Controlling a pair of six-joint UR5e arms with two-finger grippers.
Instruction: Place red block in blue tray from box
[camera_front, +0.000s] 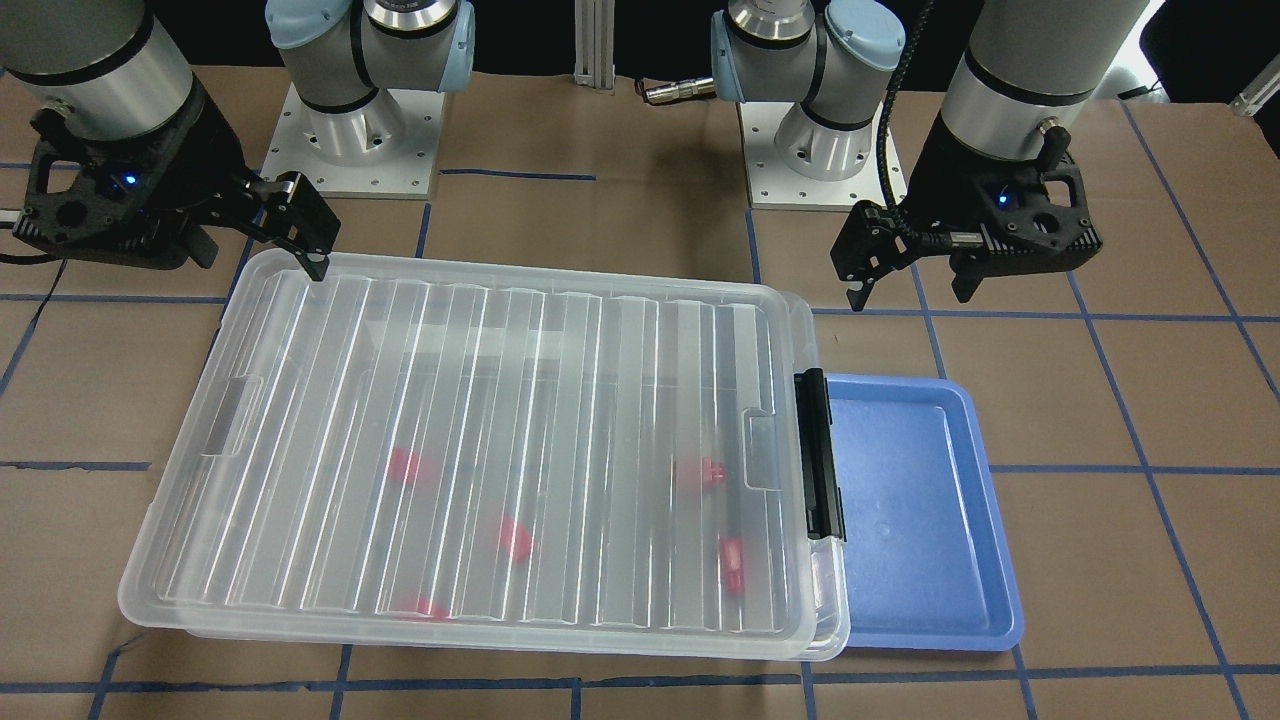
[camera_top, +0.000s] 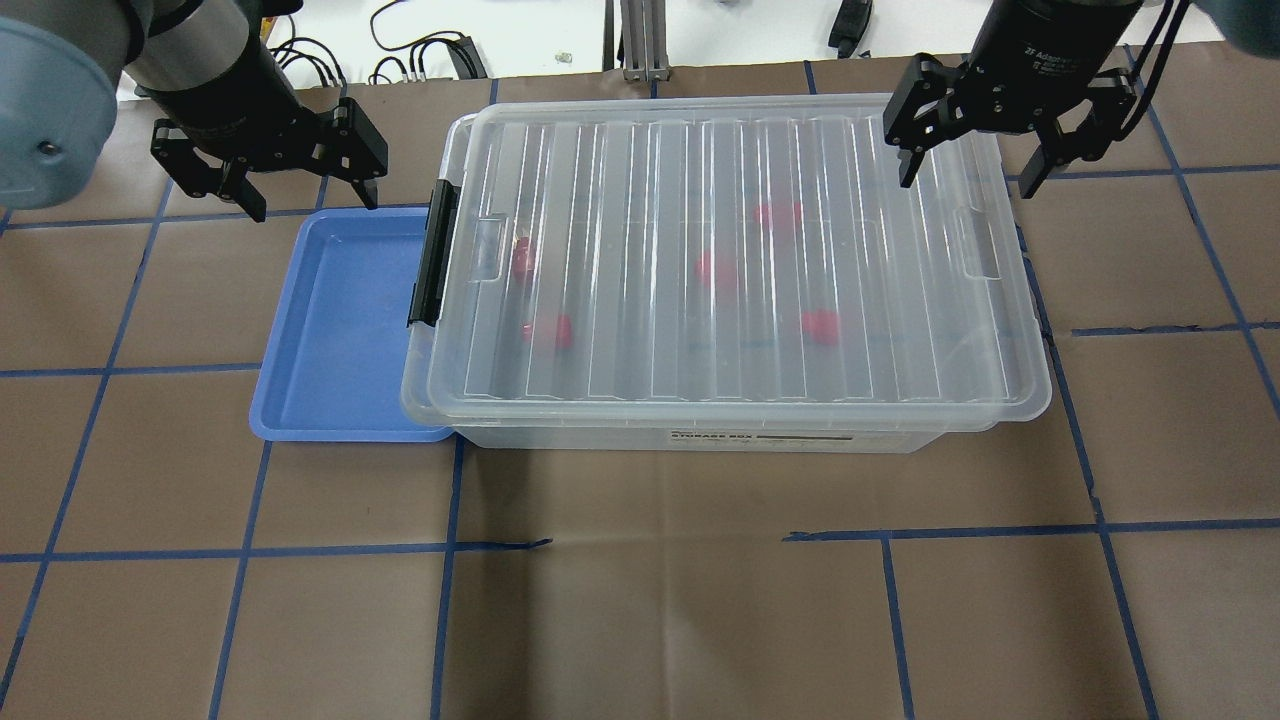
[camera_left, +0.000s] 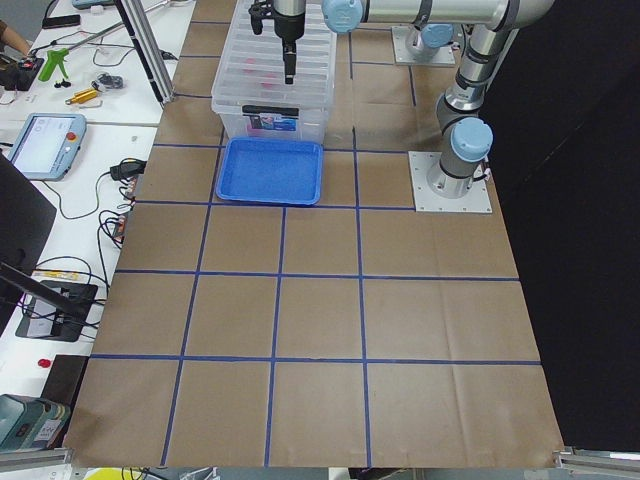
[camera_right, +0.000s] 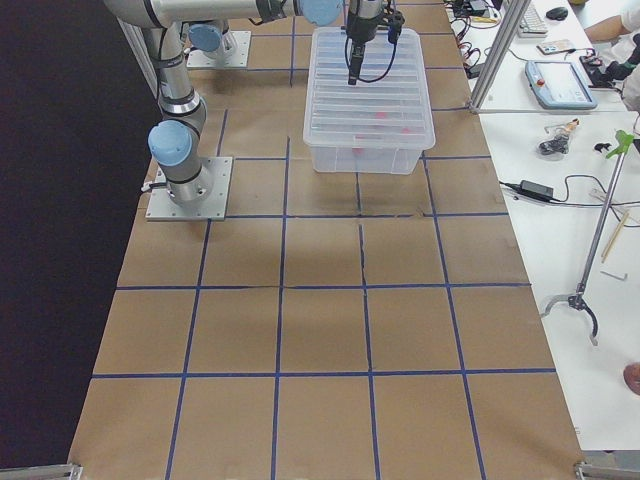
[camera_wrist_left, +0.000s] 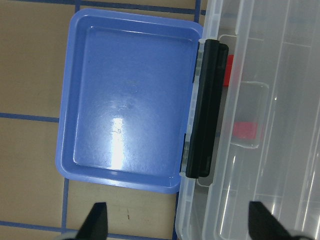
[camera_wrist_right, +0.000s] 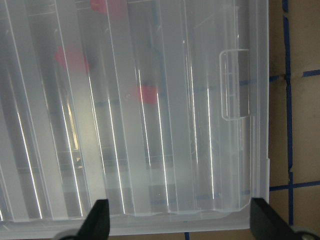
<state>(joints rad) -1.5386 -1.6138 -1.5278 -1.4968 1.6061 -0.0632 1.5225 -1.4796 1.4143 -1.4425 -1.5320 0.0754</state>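
Note:
The box is a clear bin with its ribbed lid closed and a black latch bar on the end toward the blue tray. Several red blocks, such as one near the middle, show blurred through the lid. The blue tray lies empty against the latch end, partly under the box rim. My left gripper hangs open and empty above the tray's far edge; the left wrist view shows the tray below. My right gripper hangs open and empty above the box's far left corner.
The table is brown paper with blue tape lines. The two arm bases stand behind the box. Benches with cables and tools run beside the table in the side views.

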